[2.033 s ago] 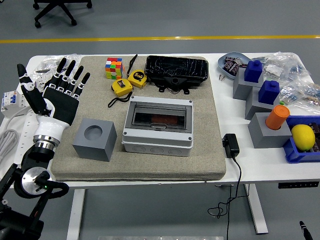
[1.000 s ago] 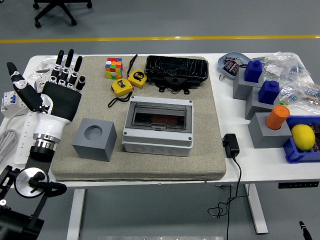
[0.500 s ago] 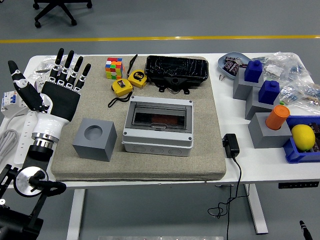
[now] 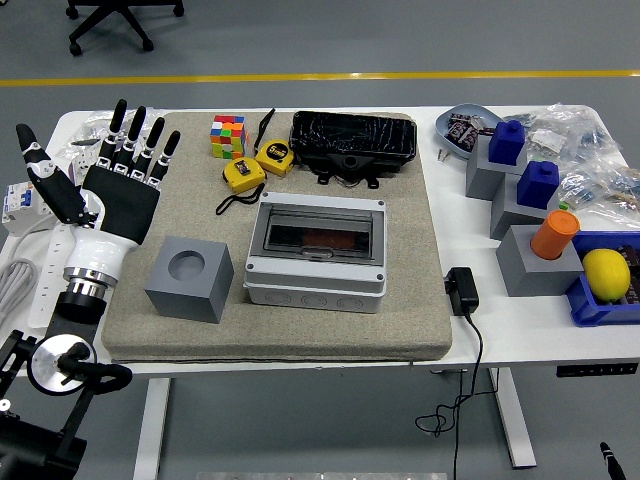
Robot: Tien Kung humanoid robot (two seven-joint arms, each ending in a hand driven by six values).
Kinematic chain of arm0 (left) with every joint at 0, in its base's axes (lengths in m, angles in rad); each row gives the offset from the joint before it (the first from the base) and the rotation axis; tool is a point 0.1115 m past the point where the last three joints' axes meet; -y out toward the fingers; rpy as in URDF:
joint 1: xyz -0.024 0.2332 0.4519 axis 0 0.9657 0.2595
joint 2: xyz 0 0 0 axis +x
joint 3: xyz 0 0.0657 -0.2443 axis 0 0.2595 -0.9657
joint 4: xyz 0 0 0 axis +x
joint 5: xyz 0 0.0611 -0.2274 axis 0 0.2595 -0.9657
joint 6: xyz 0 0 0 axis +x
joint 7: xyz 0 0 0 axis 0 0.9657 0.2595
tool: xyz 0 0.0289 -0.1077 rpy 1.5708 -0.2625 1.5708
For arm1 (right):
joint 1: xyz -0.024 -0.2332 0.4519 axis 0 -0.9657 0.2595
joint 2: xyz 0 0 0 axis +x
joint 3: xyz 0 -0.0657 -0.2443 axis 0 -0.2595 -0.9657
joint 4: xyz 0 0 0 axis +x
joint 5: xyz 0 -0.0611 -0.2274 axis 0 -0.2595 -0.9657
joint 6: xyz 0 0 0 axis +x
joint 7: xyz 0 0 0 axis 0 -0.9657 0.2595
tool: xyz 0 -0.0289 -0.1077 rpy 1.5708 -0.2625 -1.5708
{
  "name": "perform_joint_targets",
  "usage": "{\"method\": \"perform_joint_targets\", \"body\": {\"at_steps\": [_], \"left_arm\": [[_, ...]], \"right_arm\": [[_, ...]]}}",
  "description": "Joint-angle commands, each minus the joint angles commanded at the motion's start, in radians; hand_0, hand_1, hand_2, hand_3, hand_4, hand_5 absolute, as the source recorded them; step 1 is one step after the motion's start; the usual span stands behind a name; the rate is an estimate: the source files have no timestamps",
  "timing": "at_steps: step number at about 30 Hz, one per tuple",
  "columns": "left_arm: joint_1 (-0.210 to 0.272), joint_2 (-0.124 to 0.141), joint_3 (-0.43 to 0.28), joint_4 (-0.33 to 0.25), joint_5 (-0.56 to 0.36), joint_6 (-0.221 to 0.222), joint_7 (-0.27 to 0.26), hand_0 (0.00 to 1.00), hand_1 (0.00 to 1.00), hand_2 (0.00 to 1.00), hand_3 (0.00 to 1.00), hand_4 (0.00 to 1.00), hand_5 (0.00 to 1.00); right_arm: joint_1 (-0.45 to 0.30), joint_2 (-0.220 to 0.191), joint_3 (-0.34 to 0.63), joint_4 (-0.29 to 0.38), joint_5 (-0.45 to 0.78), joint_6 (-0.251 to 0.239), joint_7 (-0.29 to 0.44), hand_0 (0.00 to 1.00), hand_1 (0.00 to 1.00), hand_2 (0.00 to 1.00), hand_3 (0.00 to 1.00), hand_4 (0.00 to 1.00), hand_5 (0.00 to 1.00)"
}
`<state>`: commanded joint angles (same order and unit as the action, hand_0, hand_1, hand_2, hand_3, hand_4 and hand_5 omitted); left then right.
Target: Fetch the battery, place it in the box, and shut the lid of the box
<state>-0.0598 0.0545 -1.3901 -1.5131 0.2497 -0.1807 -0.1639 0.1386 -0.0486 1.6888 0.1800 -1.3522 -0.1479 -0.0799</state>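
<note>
Your left robot hand (image 4: 118, 190) sits at the left of the frame, above the left edge of the grey felt mat (image 4: 420, 300), with its palm up, all five fingers (image 4: 140, 135) spread wide and pointing toward the top of the picture, and nothing in its grasp. Your right arm does not show apart from a dark tip at the lower right corner. In the middle of the frame, on the mat, you have the grey junction box (image 4: 316, 250) with its smoky transparent lid lying down flat over it; something reddish-brown shows through the lid, but you cannot tell from here whether it is the battery. Left of the box and just apart from it stands a grey cube (image 4: 189, 278) with a round recess in its top, directly below and to the right of your open hand. Above the box lie two yellow tape measures (image 4: 243, 173) and a Rubik's cube (image 4: 227, 136), with a black tray (image 4: 353, 140) to their right. At the right of the white counter (image 4: 470, 340) you can see grey blocks carrying blue pieces and an orange cylinder (image 4: 554, 233), and a lemon (image 4: 606, 273) in a blue bin.
</note>
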Motion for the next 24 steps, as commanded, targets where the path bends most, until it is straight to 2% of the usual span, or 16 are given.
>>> {"method": "perform_joint_targets", "body": {"at_steps": [2, 3, 9, 10, 14, 15, 17, 18, 20, 21, 24], "left_arm": [[-0.001, 0.001, -0.002, 0.001, 0.028, 0.004, 0.0, 0.786, 0.726, 0.712, 0.771, 0.998, 0.998], [-0.001, 0.003, 0.0, 0.001, 0.027, 0.006, -0.003, 0.941, 0.858, 0.794, 0.743, 0.998, 0.998], [0.002, 0.002, 0.001, 0.005, -0.015, 0.001, -0.007, 0.941, 0.858, 0.794, 0.743, 0.998, 0.998], [0.004, 0.002, 0.001, 0.004, -0.015, 0.002, -0.007, 0.777, 0.814, 0.806, 0.796, 0.998, 0.998], [0.009, 0.002, -0.002, -0.001, -0.019, -0.001, -0.007, 0.777, 0.814, 0.806, 0.796, 0.998, 0.998], [0.009, 0.002, -0.003, -0.001, -0.02, -0.003, -0.006, 0.772, 0.794, 0.782, 0.776, 0.998, 0.998], [0.007, 0.002, -0.004, 0.0, -0.019, -0.003, -0.004, 0.772, 0.794, 0.782, 0.776, 0.998, 0.998], [0.01, 0.002, -0.003, 0.002, -0.019, -0.002, -0.004, 0.772, 0.794, 0.782, 0.776, 0.998, 0.998], [0.014, 0.003, -0.001, 0.004, -0.019, -0.001, -0.003, 0.772, 0.794, 0.782, 0.776, 0.998, 0.998], [0.015, 0.003, 0.002, 0.004, -0.018, -0.001, -0.002, 0.769, 0.785, 0.765, 0.766, 0.998, 0.998], [0.018, 0.002, 0.006, 0.005, -0.02, 0.0, -0.001, 0.769, 0.785, 0.765, 0.766, 0.998, 0.998]], "right_arm": [[-0.001, 0.0, -0.002, 0.0, 0.001, 0.0, 0.0, 0.8, 0.646, 0.669, 0.854, 0.998, 0.998], [-0.002, 0.0, -0.004, 0.0, 0.003, 0.001, -0.001, 0.8, 0.646, 0.669, 0.854, 0.998, 0.998], [-0.005, -0.001, -0.008, 0.0, 0.002, 0.001, -0.001, 0.8, 0.646, 0.669, 0.854, 0.998, 0.998], [-0.007, 0.0, -0.003, 0.0, -0.006, 0.002, -0.004, 0.8, 0.646, 0.669, 0.854, 0.998, 0.998], [-0.007, 0.001, 0.008, 0.0, -0.024, 0.003, -0.005, 0.8, 0.646, 0.669, 0.854, 0.998, 0.998], [-0.005, 0.0, 0.012, 0.0, -0.032, 0.003, -0.005, 0.875, 0.696, 0.679, 0.81, 0.998, 0.998], [0.0, 0.0, 0.033, 0.0, -0.062, -0.012, -0.006, 0.875, 0.696, 0.679, 0.81, 0.998, 0.998], [0.004, 0.003, 0.07, 0.0, -0.106, -0.031, -0.007, 0.875, 0.696, 0.679, 0.81, 0.998, 0.998], [0.006, 0.002, 0.101, 0.0, -0.174, -0.038, -0.011, 0.875, 0.696, 0.679, 0.81, 0.998, 0.998], [0.007, -0.002, 0.112, 0.0, -0.214, -0.038, -0.014, 0.998, 0.759, 0.686, 0.619, 0.998, 0.948], [0.005, -0.008, 0.143, 0.0, -0.286, -0.031, -0.025, 0.998, 0.759, 0.686, 0.619, 0.998, 0.948]]}}
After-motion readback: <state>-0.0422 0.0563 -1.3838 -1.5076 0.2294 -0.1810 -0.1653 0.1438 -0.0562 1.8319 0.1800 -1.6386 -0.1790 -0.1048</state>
